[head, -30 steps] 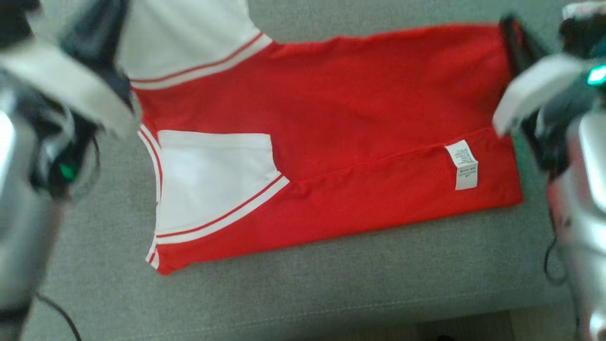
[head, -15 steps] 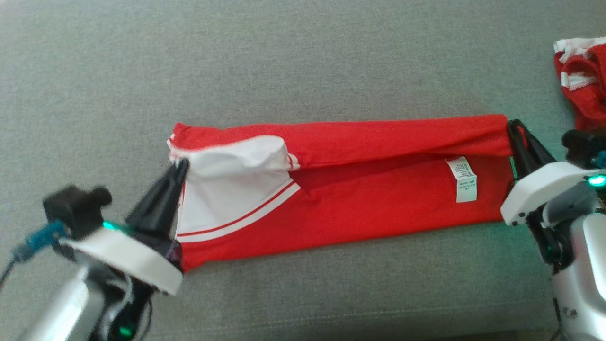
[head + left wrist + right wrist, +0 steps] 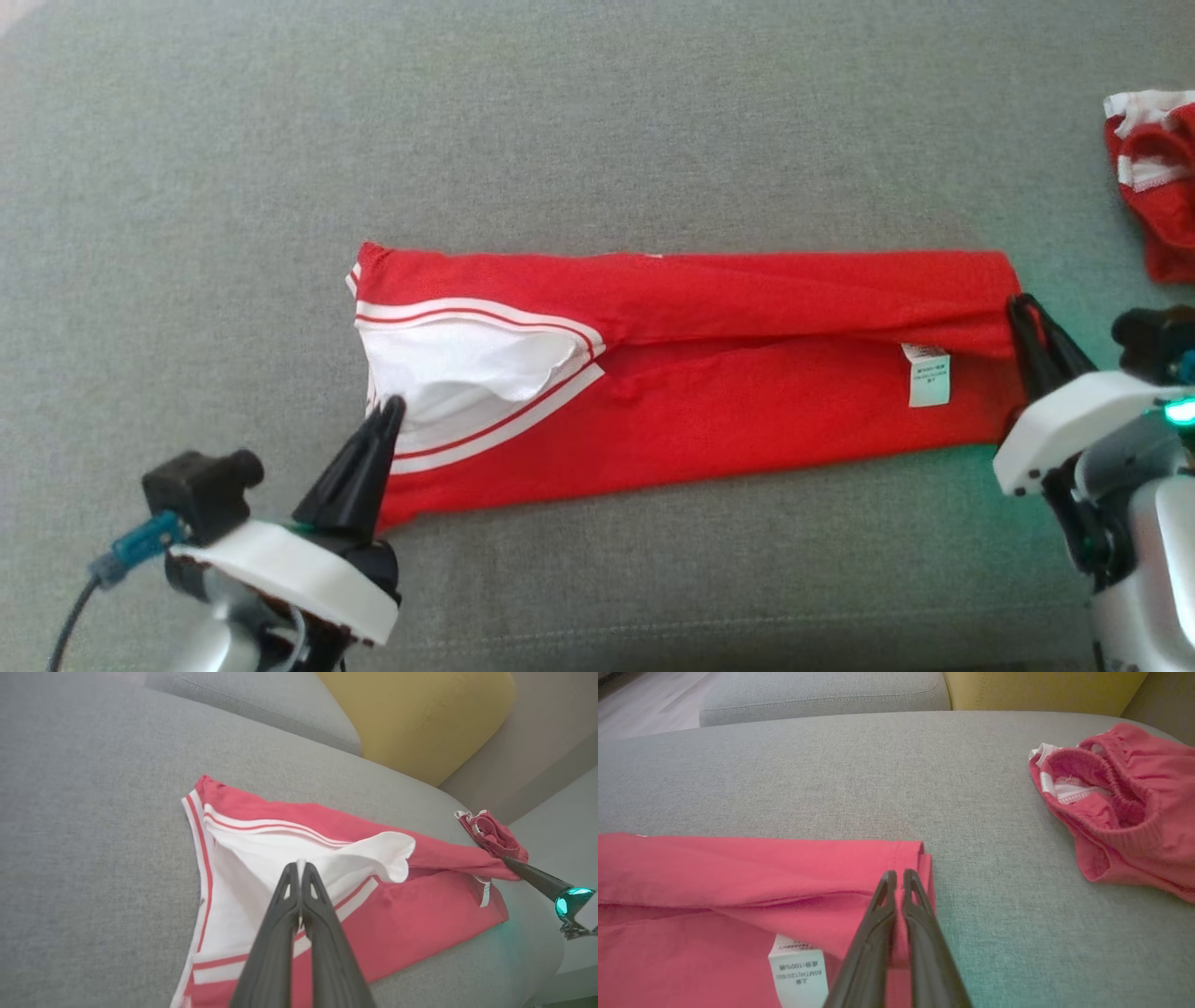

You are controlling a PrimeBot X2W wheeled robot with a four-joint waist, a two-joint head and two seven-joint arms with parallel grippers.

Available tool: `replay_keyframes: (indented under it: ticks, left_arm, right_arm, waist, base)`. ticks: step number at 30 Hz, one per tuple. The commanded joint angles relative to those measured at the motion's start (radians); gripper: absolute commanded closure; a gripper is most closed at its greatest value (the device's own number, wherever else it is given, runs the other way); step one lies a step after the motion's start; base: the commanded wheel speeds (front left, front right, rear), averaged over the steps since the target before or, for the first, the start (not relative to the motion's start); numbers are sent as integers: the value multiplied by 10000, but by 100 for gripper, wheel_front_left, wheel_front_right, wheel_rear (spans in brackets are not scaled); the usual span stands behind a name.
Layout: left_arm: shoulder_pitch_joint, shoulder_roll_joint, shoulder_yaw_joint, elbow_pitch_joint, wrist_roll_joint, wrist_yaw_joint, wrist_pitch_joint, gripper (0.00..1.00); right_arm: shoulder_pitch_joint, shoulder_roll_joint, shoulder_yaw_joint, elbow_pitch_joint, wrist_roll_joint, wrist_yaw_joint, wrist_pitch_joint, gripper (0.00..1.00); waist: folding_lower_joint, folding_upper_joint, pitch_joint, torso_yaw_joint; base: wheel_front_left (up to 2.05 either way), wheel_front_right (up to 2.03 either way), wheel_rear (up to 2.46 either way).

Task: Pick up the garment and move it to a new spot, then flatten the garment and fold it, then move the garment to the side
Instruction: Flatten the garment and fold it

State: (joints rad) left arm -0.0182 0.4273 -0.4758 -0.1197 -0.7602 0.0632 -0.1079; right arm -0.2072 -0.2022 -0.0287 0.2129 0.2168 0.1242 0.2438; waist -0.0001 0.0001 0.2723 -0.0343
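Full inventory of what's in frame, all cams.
shirt: 1, red with white sleeve, folded into a long strip mid-sofa
label: 1, white, on shirt near its right end
second garment: 1, red with white trim, crumpled on sofa, far right
sofa: 1, grey, under both garments
cushion: 1, yellow, behind the seat
floor: 1 patch, pale wood, beyond the sofa
left gripper: 1, dark fingers, shut on shirt at the sleeve
right gripper: 1, dark fingers, shut on shirt at its right hem
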Motion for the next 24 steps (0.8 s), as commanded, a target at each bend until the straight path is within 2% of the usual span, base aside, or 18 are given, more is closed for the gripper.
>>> replay_keyframes:
  ticks: [1,2,3,4,14,18,24]
  left_arm:
    - [-99,65,288,-75,-139,-102,-145,100]
    - [-80,27,228,54,-120,-133,-182,92]
    - [-58,-24,193,160,-83,-127,-259,55]
    - [-29,-87,187,268,-70,-112,-359,0]
    - [112,-477,357,587,137,79,-1119,0]
    - [-67,-599,359,633,385,216,-1233,0]
    - [-381,-829,339,715,669,368,-1335,0]
  right_arm:
    - [67,-47,91,-447,-88,65,-39,76]
    - [143,15,72,-473,-91,65,-47,51]
    - [217,85,40,-512,-79,65,-76,12]
    - [300,142,7,-555,-73,65,-104,0]
    - [895,407,-688,-1098,-120,65,-150,0]
    - [742,385,-517,-1139,-364,65,458,0]
    - [106,-53,-152,-567,-564,65,1563,0]
  waist:
    - [1,-1,-60,-16]
    - [1,-1,-108,-28]
    - [1,-1,-163,-41]
    - [1,-1,-217,-52]
    - [1,-1,-590,-56]
    - [1,-1,-587,-34]
    - [1,-1,-424,67]
  base:
    - [0,0,0]
    - [0,0,0]
    - [0,0,0]
    - [0,0,0]
    - [0,0,0]
    - [0,0,0]
    - [0,0,0]
